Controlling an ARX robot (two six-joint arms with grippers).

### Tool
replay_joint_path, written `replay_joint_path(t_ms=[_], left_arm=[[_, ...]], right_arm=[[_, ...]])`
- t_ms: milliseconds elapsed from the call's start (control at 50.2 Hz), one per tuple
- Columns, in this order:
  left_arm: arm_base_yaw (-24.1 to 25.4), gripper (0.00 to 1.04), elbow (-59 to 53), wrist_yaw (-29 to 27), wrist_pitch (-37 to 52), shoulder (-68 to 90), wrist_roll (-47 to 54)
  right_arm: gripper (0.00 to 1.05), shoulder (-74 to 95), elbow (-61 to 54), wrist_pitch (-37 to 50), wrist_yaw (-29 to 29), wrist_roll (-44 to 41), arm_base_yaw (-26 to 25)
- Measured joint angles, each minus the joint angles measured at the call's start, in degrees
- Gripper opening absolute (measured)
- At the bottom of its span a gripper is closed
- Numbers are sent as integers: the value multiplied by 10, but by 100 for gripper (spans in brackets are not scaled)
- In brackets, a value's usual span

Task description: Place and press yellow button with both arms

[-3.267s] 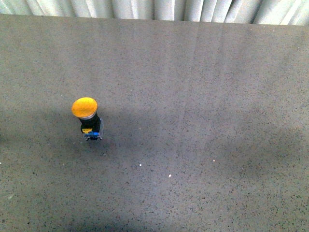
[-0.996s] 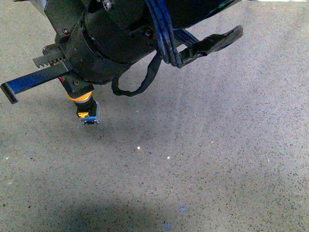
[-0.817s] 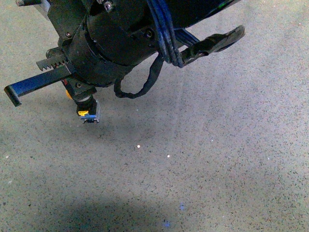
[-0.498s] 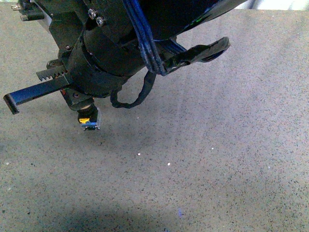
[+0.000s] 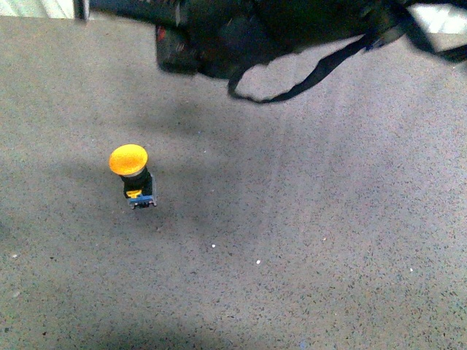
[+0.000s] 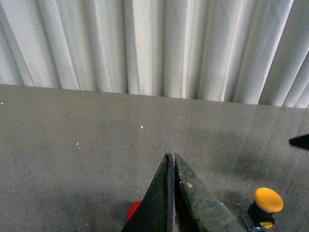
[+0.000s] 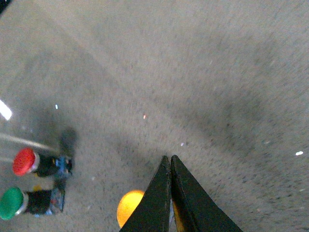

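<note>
The yellow button [image 5: 130,162] stands upright on the grey table [image 5: 314,219], left of the middle, with nothing touching its orange-yellow cap. A black arm [image 5: 241,29] with a hanging strap crosses the top of the front view, well above the button. My left gripper [image 6: 170,155] is shut and empty, and the yellow button [image 6: 268,200] stands off to one side of it. My right gripper [image 7: 170,157] is shut and empty too. The button's cap [image 7: 128,208] shows below it, partly hidden behind its fingers.
A red button [image 7: 24,161] and a green button [image 7: 10,203] stand upright together on the table. A red cap [image 6: 133,210] peeks from behind the left fingers. A pleated white curtain [image 6: 154,43] closes the table's far edge.
The black arm that hung low over the button and hid its cap has lifted to the top of the front view. The button stands uncovered in the same spot.
</note>
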Motion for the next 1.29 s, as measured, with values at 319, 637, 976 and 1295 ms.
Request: replay_joint_path(t_ms=[319,637,976,1295], left_arm=[[0,1,0,1,0,0,0],[0,1,0,0,0,0,0],[0,1,0,0,0,0,0],[0,1,0,0,0,0,0]], right_arm=[[16,-180,-212,271,233,-123,-76],[1,-328,-420,363,199,-198,-158],[1,-443,-512,341,150,-203,-203],[1,-547,-584,314,86,-204,-255]])
